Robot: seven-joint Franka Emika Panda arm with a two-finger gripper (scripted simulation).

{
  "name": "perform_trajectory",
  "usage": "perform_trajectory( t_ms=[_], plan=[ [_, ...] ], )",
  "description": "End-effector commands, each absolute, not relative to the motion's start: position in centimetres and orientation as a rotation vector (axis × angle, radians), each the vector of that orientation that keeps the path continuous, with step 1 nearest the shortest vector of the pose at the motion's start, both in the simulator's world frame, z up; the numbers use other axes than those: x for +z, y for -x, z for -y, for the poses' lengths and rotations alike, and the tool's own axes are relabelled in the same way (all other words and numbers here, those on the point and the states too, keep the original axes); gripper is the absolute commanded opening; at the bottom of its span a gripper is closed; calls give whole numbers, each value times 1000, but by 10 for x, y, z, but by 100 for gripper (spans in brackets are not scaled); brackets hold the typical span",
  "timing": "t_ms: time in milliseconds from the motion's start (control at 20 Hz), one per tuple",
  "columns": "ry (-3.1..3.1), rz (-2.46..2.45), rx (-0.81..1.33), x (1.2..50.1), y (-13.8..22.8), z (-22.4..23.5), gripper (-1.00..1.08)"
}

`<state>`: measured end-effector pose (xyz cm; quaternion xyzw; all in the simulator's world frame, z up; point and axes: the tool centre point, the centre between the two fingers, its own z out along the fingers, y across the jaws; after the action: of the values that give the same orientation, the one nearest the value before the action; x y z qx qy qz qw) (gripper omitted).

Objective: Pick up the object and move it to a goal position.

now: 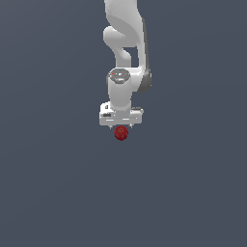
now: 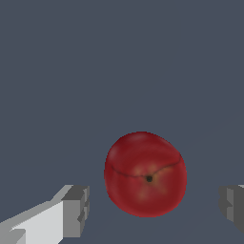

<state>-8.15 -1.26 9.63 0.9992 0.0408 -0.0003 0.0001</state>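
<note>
Directly beneath the released pincer [image 2: 150,205] sits the object [image 2: 145,174], between spread fingers; approach step, next lower and clench.

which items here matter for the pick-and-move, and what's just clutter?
Belongs to the job:
- red object, sitting between the fingers, not yet touched
- end effector, open, one finger on each side of the object with gaps

Just lying about:
- nothing else in either view; only the plain grey surface. No goal marker shows.
</note>
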Motion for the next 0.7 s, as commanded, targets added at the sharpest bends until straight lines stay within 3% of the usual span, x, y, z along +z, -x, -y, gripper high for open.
perform_trajectory(
  t_ms=[0,650],
  plan=[
    [-3139,-128,-1,94,82,13,100],
    [-3139,-130,0,47,83,13,100]
  ],
)
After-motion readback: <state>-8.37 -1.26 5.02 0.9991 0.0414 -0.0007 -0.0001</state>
